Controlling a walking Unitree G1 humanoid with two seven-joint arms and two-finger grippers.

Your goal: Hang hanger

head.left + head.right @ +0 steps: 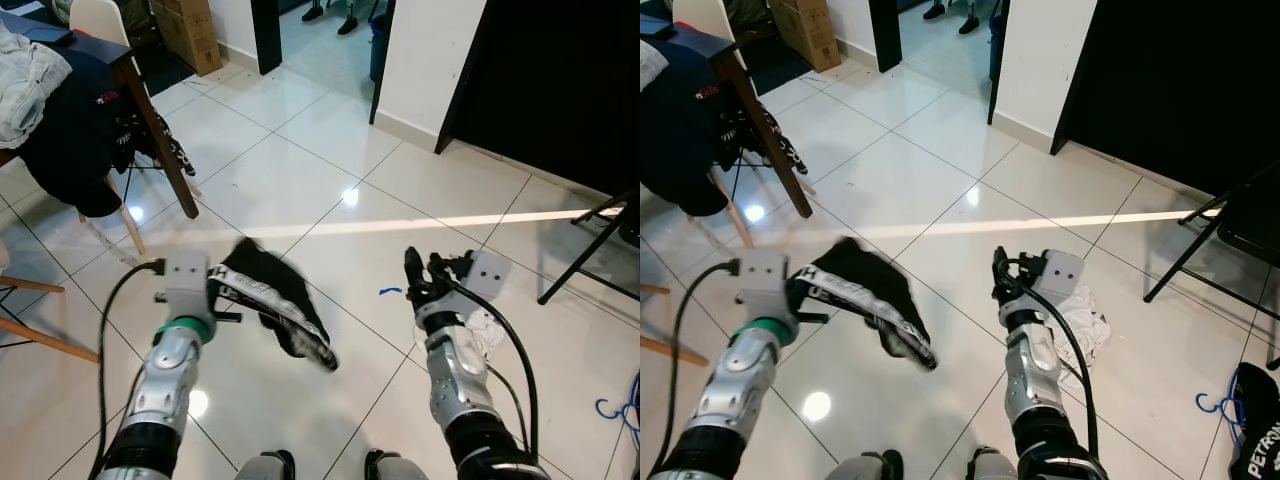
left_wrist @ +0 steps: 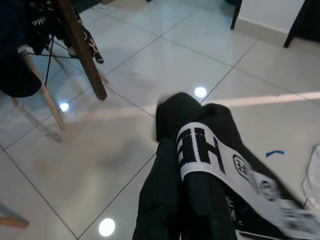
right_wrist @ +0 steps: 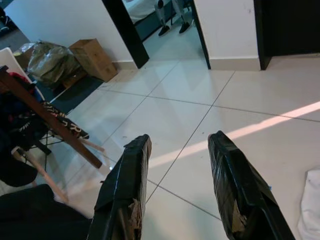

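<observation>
On a shiny white tile floor (image 1: 300, 180) near 1 open doorway (image 1: 320, 30) and 1 table (image 1: 150, 110) piled with clothes, the left gripper (image 1: 235, 290) is closed on 1 black cloth (image 1: 285, 300), the right gripper (image 3: 180, 185) hangs open, and 1 blue hanger (image 1: 612, 408) lies at the robot's far right.

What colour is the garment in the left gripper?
Black garment with a white lettered band, clearest in the left wrist view; the left gripper holds it.

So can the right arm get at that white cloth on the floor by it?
Probably yes: the right claw is open and holds nothing, and the white cloth lies on bare tiles just beside that arm, with nothing over it. It would have to reach down.
</observation>
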